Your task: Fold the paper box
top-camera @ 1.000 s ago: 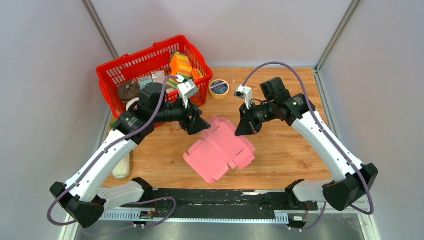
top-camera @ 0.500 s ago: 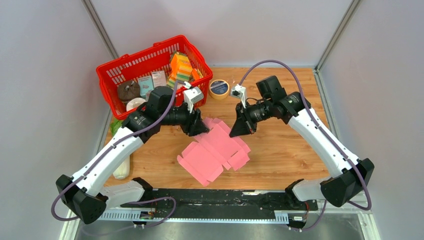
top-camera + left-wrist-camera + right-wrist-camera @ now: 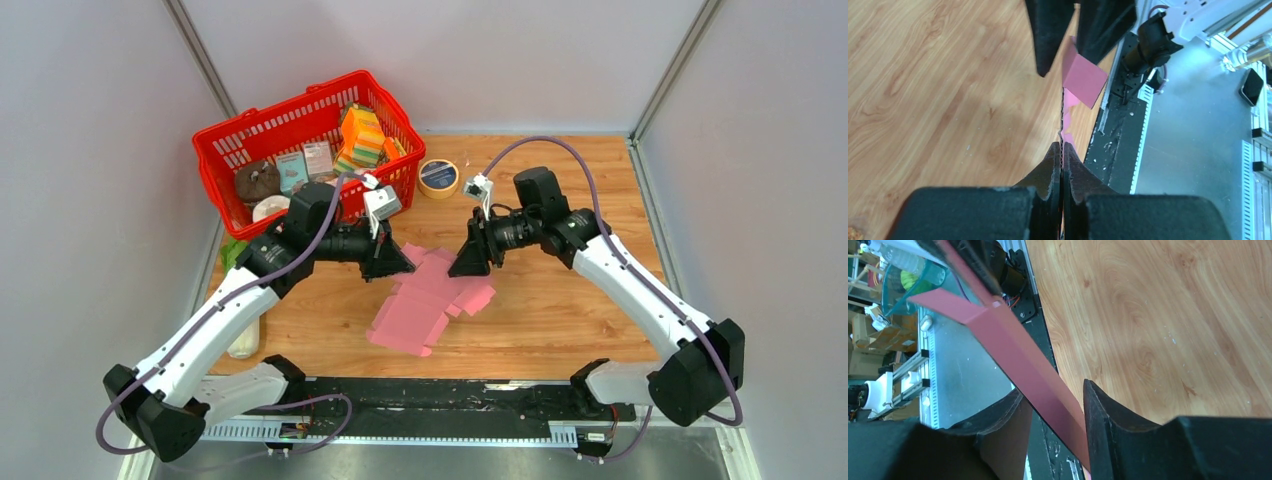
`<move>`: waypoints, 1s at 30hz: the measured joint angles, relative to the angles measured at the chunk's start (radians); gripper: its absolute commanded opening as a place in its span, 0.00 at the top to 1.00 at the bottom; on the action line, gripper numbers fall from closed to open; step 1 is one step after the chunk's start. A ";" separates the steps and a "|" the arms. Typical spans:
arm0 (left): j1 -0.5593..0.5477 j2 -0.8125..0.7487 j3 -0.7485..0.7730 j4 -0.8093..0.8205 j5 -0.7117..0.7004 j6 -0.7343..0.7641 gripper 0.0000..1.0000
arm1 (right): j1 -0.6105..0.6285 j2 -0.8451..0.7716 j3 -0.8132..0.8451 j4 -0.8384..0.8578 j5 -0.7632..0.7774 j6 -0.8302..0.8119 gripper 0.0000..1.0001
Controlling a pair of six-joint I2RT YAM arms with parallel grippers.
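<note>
The left tool is pressed together on the thin edge of the box, which here is a pink card cut-out with notched flaps and not yet a box. The wrist view shows the card nipped between the two pads with no gap on either side. The right tool stands partly apart. The card runs through the space between its fingers and seems to brush the right-hand one, but it is not clamped. From above, the two tools face each other over the middle of the bench, the left tool at the far left corner of the box and the right tool at its far right edge. The far side of the sheet is lifted between them, and the near side slopes down toward the front of the bench, where it hangs clear of the wood. One panel stands at an angle to the rest in the left wrist view, so a crease has been started, but no walls are up. I judge the folding to be at an early stage, with the sheet held up and the grip being shared out between the arms. The next move probably calls for the right tool either to close on a flap or to draw clear and come back at a side panel. It would then turn that panel along its crease while the left tool anchors the sheet. Thin card will likely bow or slip if it is pulled off the line of the crease.
</note>
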 measured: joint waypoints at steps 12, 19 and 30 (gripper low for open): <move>0.000 -0.047 -0.022 0.053 0.121 -0.012 1.00 | -0.005 -0.040 -0.043 0.247 -0.142 0.102 0.59; 0.000 -0.045 -0.023 0.062 0.157 -0.035 1.00 | -0.005 -0.040 -0.043 0.278 -0.272 0.091 0.87; 0.000 -0.084 0.024 -0.014 0.077 -0.033 0.46 | -0.004 -0.048 -0.043 0.236 -0.275 0.066 1.00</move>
